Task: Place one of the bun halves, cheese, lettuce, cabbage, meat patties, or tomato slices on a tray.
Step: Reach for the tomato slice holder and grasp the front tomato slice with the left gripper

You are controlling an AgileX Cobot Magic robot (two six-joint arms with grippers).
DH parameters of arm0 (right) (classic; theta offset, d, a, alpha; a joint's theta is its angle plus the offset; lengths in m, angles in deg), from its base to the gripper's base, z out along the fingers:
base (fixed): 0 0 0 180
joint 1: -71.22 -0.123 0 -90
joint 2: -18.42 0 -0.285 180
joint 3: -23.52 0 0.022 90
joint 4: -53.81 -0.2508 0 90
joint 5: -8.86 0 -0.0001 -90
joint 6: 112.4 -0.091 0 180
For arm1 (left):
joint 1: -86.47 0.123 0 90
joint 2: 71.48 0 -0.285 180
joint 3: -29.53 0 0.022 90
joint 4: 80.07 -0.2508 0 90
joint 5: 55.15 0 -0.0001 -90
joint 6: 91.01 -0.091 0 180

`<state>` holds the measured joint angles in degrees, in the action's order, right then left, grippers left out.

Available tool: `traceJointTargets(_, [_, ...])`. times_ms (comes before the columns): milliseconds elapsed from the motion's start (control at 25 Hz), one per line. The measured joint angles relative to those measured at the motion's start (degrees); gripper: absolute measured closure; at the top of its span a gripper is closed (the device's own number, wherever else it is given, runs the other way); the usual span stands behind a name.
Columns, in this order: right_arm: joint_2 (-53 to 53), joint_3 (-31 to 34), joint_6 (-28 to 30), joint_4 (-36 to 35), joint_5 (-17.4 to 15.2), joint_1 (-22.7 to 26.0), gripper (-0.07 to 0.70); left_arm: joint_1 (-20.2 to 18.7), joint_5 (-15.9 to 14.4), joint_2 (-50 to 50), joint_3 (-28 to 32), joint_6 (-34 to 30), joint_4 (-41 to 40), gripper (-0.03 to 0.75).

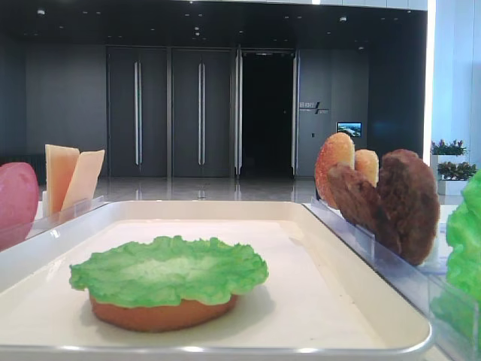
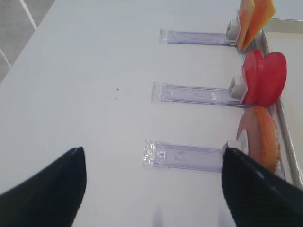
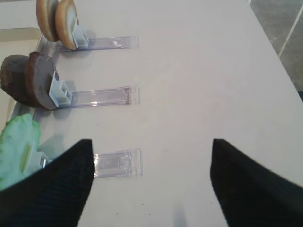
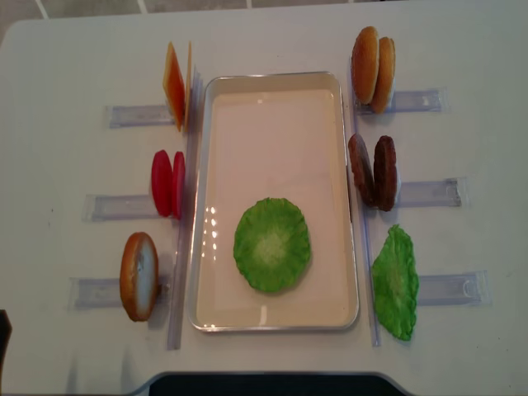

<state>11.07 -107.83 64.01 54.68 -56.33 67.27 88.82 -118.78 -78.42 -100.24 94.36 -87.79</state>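
Lettuce, a bright green ruffled leaf (image 4: 272, 244), lies in the lower middle of the overhead frame on the large white rectangular tray (image 4: 272, 124), and in the low view we see it resting on a golden-orange round bun half (image 1: 161, 312). Left of the tray in the overhead frame we see pale orange square cheese slices (image 4: 175, 85), red round tomato slices (image 4: 167, 182) and another bun half (image 4: 139, 275), each upright in a clear plastic holder (image 4: 107, 205). Right of it stand two bun halves (image 4: 373, 69), dark brown rough meat patties (image 4: 373, 172) and a second green leaf (image 4: 395, 282). Our left gripper (image 2: 154, 189) hovers with jaws wide apart, holding nothing; our right gripper (image 3: 151, 182) likewise gapes over bare table.
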Motion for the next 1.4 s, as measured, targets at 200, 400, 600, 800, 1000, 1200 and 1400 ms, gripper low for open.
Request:
traceJointTargets(200, [0.0, 0.0, 0.0, 0.0, 0.0, 0.0, 0.112, 0.0, 0.0, 0.0, 0.0, 0.0, 0.0, 0.024])
traceJointTargets(400, [0.0, 0.0, 0.0, 0.0, 0.0, 0.0, 0.112, 0.0, 0.0, 0.0, 0.0, 0.0, 0.0, 0.024])
traceJointTargets(600, [0.0, 0.0, 0.0, 0.0, 0.0, 0.0, 0.112, 0.0, 0.0, 0.0, 0.0, -0.2, -0.1, 0.024])
traceJointTargets(800, [0.0, 0.0, 0.0, 0.0, 0.0, 0.0, 0.112, 0.0, 0.1, 0.0, 0.0, -2.5, -1.7, 0.024])
traceJointTargets(1000, [0.0, 0.0, 0.0, 0.0, 0.0, 0.0, 0.112, 0.0, 0.1, 0.0, 0.0, -2.7, -2.2, 0.024])
traceJointTargets(1200, [0.0, 0.0, 0.0, 0.0, 0.0, 0.0, 0.112, 0.0, 0.1, 0.0, 0.0, -2.7, -2.2, 0.024])
traceJointTargets(1400, [0.0, 0.0, 0.0, 0.0, 0.0, 0.0, 0.112, 0.0, 0.2, -5.2, 0.0, -2.7, -2.2, 0.024])
